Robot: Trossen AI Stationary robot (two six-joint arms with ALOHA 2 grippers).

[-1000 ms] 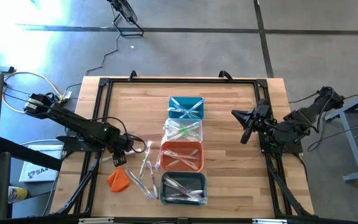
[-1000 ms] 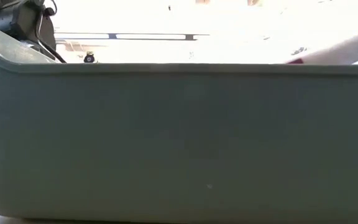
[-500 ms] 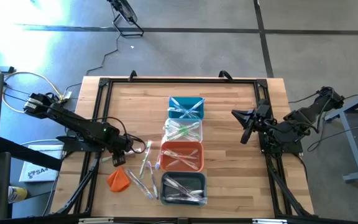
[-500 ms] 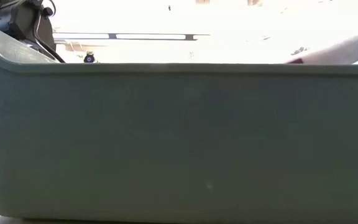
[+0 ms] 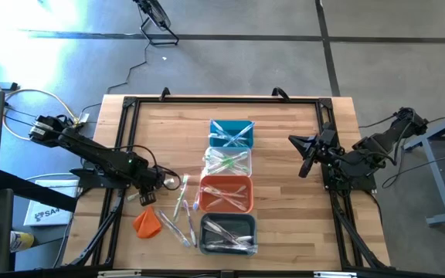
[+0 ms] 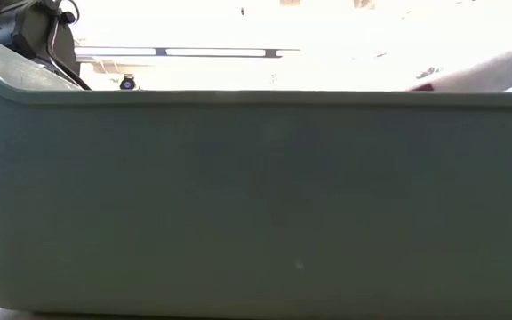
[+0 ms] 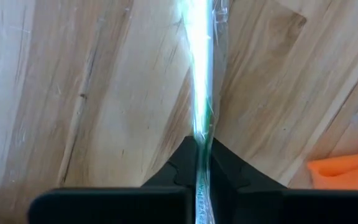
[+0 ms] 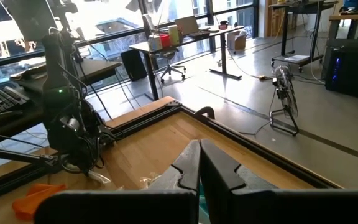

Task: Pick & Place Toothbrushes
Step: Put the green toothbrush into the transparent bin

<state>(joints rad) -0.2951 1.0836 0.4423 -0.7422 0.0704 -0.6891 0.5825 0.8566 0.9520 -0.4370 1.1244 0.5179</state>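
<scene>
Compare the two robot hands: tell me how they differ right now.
The left hand is down at the table among the loose toothbrushes, while the right hand hangs idle above bare wood near the right edge. The left hand is shut on a wrapped toothbrush pinched between its fingers; the right hand is shut on nothing. Both are dark and two-fingered.

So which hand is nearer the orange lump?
Left. The left hand is just beside the orange lump, shut on a toothbrush. The right hand waits across the table beyond the bins.
</scene>
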